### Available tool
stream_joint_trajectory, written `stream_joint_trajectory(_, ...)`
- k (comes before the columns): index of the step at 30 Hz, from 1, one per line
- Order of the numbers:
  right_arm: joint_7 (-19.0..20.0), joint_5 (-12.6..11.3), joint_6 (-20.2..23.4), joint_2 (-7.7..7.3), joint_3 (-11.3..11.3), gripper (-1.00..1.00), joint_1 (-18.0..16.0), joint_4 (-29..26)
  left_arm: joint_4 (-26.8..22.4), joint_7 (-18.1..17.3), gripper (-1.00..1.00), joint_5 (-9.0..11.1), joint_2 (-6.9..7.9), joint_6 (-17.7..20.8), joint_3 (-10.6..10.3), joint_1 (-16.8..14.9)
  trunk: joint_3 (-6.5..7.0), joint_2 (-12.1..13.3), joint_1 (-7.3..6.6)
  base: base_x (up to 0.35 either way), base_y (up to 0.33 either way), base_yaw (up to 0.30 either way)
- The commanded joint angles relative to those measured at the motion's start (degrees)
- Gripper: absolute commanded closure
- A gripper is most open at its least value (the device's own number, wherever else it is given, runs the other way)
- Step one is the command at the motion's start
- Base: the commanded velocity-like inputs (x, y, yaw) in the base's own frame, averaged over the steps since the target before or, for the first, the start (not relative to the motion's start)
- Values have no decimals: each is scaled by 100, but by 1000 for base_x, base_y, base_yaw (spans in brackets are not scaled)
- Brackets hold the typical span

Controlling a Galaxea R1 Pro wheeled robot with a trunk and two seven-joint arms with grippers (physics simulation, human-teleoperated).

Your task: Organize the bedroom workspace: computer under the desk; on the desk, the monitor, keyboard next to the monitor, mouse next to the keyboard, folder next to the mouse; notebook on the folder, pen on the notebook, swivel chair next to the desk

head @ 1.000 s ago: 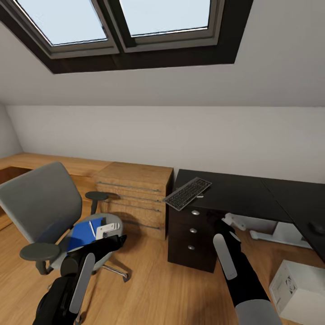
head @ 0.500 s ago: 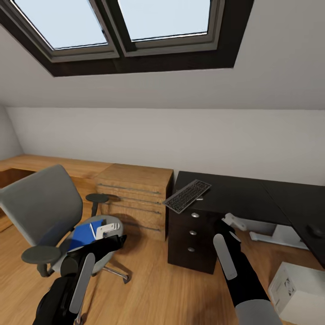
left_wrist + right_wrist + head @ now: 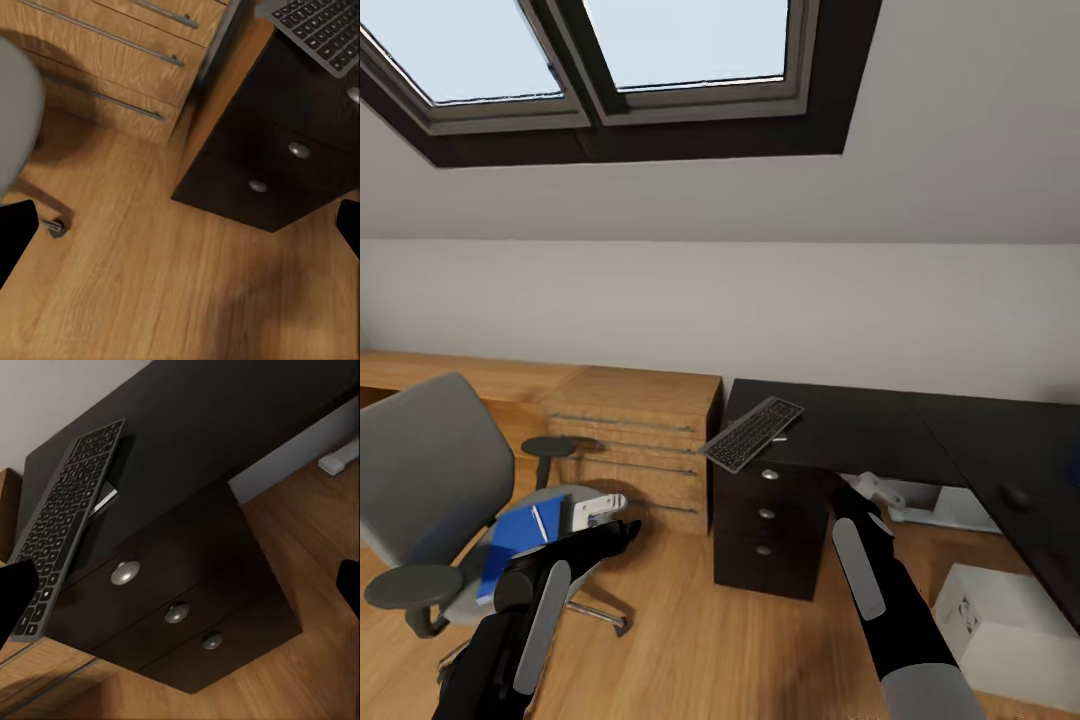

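**Robot faces the counter corner, both hands empty**

The robot stands on the wood floor [image 3: 690, 620] of the bedroom, under dark-framed skylights [image 3: 600, 60]. Both arms reach forward in the head view. The left hand [image 3: 622, 528] hangs just beside the front of the chair [image 3: 430, 480] seat, its fingers apart and holding nothing; the left wrist view shows the two dark fingertips at the picture's far edges with bare floor between them. The right hand [image 3: 857, 497] hangs in front of the black drawers [image 3: 765, 515], fingers likewise spread and empty, as the right wrist view shows.

The grey chair stands well to the left of the counter [image 3: 880, 430], with a light wood drawer unit [image 3: 635, 440] between them. On its seat lies the blue folder [image 3: 520, 535], a thin white pen [image 3: 537, 523] across it, and a small white-edged object, seemingly the notebook [image 3: 595, 508], at the seat's front edge near the left hand.

The keyboard [image 3: 752, 433] lies slantwise on the counter's left front corner, one end sticking out past the edge above the drawers; something thin and pale lies tucked under it, too small to tell. The mouse [image 3: 1015, 495] sits on the right wing of the counter, well apart from the keyboard. The white computer [image 3: 1000, 625] stands on the floor at the right, by the counter's edge
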Motion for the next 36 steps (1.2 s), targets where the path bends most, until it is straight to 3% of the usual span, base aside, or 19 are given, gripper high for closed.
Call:
stream_joint_trajectory(1, -22, -29, 24, 2, -6, -100, -5, -8, -8, 38, -100, 61, -3, 30, 9, -3, -7, -4, 0, 0, 0, -249)
stream_joint_trajectory(27, -6, -6, 20, -5, 10, -100, -5, 81, -8, 38, -100, 58, -3, 29, 9, -3, -7, -4, 0, 0, 0, -249)
stream_joint_trajectory(36, 9, 14, 15, -5, 114, -100, -5, 105, -8, 38, -100, 59, -3, 29, 9, -3, -7, -4, 0, 0, 0, -78)
